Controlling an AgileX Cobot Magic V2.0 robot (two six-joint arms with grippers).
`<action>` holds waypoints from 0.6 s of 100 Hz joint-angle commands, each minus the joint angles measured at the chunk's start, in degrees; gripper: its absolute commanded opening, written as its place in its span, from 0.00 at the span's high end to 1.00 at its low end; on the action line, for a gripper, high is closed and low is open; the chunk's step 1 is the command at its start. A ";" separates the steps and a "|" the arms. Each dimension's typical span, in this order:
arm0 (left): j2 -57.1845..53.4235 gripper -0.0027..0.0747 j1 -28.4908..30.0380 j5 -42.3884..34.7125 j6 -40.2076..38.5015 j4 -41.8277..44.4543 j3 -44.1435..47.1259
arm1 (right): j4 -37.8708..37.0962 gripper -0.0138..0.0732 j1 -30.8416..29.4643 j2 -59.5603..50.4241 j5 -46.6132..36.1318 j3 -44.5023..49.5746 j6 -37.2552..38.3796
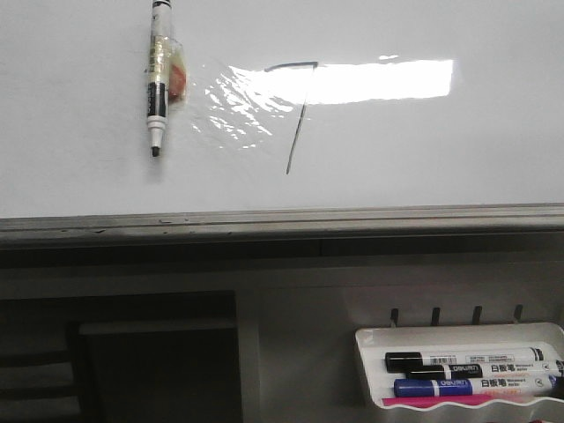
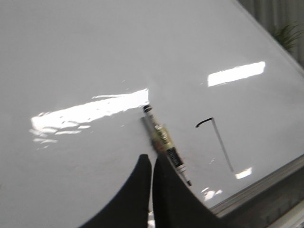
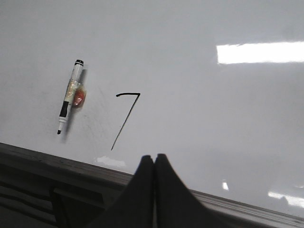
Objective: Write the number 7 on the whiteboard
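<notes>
The whiteboard (image 1: pixel 397 150) fills the upper front view, with glare and a wrinkled shiny patch (image 1: pixel 233 106). A thin dark number 7 (image 1: pixel 301 117) is drawn on it; it also shows in the left wrist view (image 2: pixel 222 145) and the right wrist view (image 3: pixel 126 122). A black-and-white marker (image 1: pixel 159 79) hangs tip down on the board, left of the 7, with clear tape holding it. My left gripper (image 2: pixel 152 159) is shut and empty, well back from the marker (image 2: pixel 164 142). My right gripper (image 3: pixel 155 157) is shut and empty, well back from the board. Neither gripper shows in the front view.
The board's grey metal lower edge (image 1: pixel 282 218) runs across the front view. Below it at the right hangs a small white tray (image 1: pixel 458 335) with black markers (image 1: pixel 467 363) and a blue marker (image 1: pixel 476 386). Dark shelving (image 1: pixel 159 361) lies at the lower left.
</notes>
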 commanded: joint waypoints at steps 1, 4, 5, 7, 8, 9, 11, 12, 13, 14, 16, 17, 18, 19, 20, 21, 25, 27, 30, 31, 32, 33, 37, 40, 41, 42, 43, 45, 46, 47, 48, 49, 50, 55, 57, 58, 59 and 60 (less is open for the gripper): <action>1.08 0.99 5.59 -3.82 -5.96 3.68 0.06 | 1.95 0.92 -0.04 0.60 -2.30 -1.43 -0.47; 0.93 0.99 7.48 -4.11 -6.94 4.44 0.66 | 1.95 0.92 -0.04 0.60 -2.30 -1.43 -0.47; 0.95 0.99 7.93 -4.22 -7.54 4.75 0.82 | 1.95 0.92 -0.04 0.60 -2.30 -1.43 -0.47; 0.83 0.99 9.28 -4.48 -8.38 5.20 1.32 | 1.95 0.92 -0.04 0.60 -2.30 -1.43 -0.47; 0.71 0.99 9.72 -4.50 -8.65 5.31 1.65 | 1.95 0.92 -0.04 0.60 -2.30 -1.43 -0.47; 0.59 0.99 10.59 -4.58 -8.97 5.59 1.82 | 1.95 0.92 -0.04 0.60 -2.30 -1.43 -0.47; 0.48 0.99 11.86 -4.58 -9.73 5.98 2.31 | 1.95 0.92 -0.04 0.60 -2.30 -1.43 -0.47; 0.32 0.99 12.27 -4.58 -10.26 6.40 2.47 | 1.95 0.92 -0.04 0.60 -2.30 -1.43 -0.47; 0.16 0.99 13.06 -4.58 -10.55 6.57 2.78 | 1.95 0.92 -0.04 0.60 -2.30 -1.43 -0.47; 0.13 0.99 13.45 -4.58 -11.04 6.73 2.93 | 1.95 0.92 -0.04 0.60 -2.30 -1.43 -0.47; -0.24 0.99 14.61 -4.58 -11.32 6.85 3.42 | 1.95 0.92 -0.04 0.60 -2.30 -1.43 -0.47; -0.26 0.99 14.98 -4.58 -11.60 6.97 3.75 | 1.95 0.92 -0.04 0.60 -2.30 -1.43 -0.47; -0.43 0.99 15.35 -4.58 -11.72 6.97 3.75 | 1.95 0.92 -0.04 0.60 -2.30 -1.43 -0.47; -0.65 0.99 16.06 -4.58 -12.00 6.97 4.07 | 1.95 0.92 -0.04 0.60 -2.30 -1.43 -0.47; -0.90 0.99 16.74 -4.58 -12.13 6.97 4.38 | 1.95 0.92 -0.04 0.60 -2.30 -1.43 -0.47; -0.90 0.99 16.74 -4.58 -12.24 7.12 4.55 | 1.95 0.92 -0.04 0.60 -2.30 -1.43 -0.47; -1.69 0.99 18.55 -4.58 -12.24 7.12 5.37 | 1.95 0.92 -0.04 0.60 -2.30 -1.43 -0.47; -2.12 0.99 19.37 -4.58 -12.24 7.12 5.92 | 1.95 0.92 -0.04 0.60 -2.30 -1.43 -0.47; -2.76 0.99 20.35 -4.58 -12.24 7.12 6.65 | 1.95 0.92 -0.04 0.60 -2.30 -1.43 -0.47; -3.10 0.99 20.81 -4.58 -12.24 7.27 7.20 | 1.95 0.92 -0.04 0.60 -2.30 -1.43 -0.47; -3.27 0.99 21.03 -4.58 -12.24 7.28 7.20 | 1.95 0.92 -0.04 0.60 -2.30 -1.43 -0.47; -3.44 0.99 21.25 -4.58 -12.24 7.47 7.57 | 1.95 0.92 -0.04 0.60 -2.30 -1.43 -0.47; -4.50 0.99 22.49 -4.58 -12.24 7.89 8.51 | 1.95 0.92 -0.04 0.60 -2.30 -1.43 -0.47; -5.27 0.99 23.24 -4.58 -12.24 7.88 9.44 | 1.95 0.92 -0.04 0.60 -2.30 -1.43 -0.47; -5.61 0.99 23.57 -4.58 -12.24 7.88 9.64 | 1.95 0.92 -0.04 0.60 -2.30 -1.43 -0.47; -5.71 0.99 23.74 -4.58 -12.24 7.88 9.78 | 1.95 0.92 -0.04 0.60 -2.30 -1.43 -0.47; -5.71 0.99 24.05 -4.47 -12.24 7.91 9.78 | 1.95 0.92 -0.04 0.60 -2.30 -1.43 -0.47; -5.56 0.99 24.49 -3.15 -12.24 8.23 9.78 | 1.95 0.92 -0.04 0.60 -2.30 -1.43 -0.47; -5.59 0.99 24.61 -2.50 -12.24 8.54 9.67 | 1.95 0.92 -0.04 0.60 -2.30 -1.43 -0.47; -5.49 0.99 24.73 -2.37 -12.24 8.69 9.67 | 1.95 0.92 -0.04 0.60 -2.19 -1.43 -0.47; -5.50 0.99 24.87 -2.37 -12.24 8.85 9.67 | 1.95 0.92 -0.04 0.60 -2.18 -1.43 -0.47; -5.50 0.99 25.01 -2.37 -12.24 8.86 9.67 | 1.95 0.92 -0.04 0.60 -2.18 -1.43 -0.47; -5.50 0.99 25.25 -2.37 -12.24 8.86 9.67 | 1.95 0.92 -0.04 0.60 -2.18 -1.43 -0.47; -5.61 0.99 25.72 -1.98 -12.24 9.06 9.67 | 1.95 0.92 -0.04 0.60 -2.18 -1.43 -0.47; -5.61 0.99 26.03 -1.98 -12.24 9.00 9.78 | 1.95 0.92 -0.04 0.60 -2.29 -1.43 -0.47; -5.61 0.99 26.01 -1.98 -12.24 9.00 9.78 | 1.95 0.92 -0.04 0.60 -2.29 -1.43 -0.47; -5.61 0.99 26.20 -1.98 -12.24 9.00 9.78 | 1.95 0.92 -0.04 0.60 -2.29 -1.43 -0.47; -5.61 0.99 26.17 -1.89 -12.24 9.00 9.78 | 1.95 0.92 -0.04 0.60 -2.29 -1.43 -0.47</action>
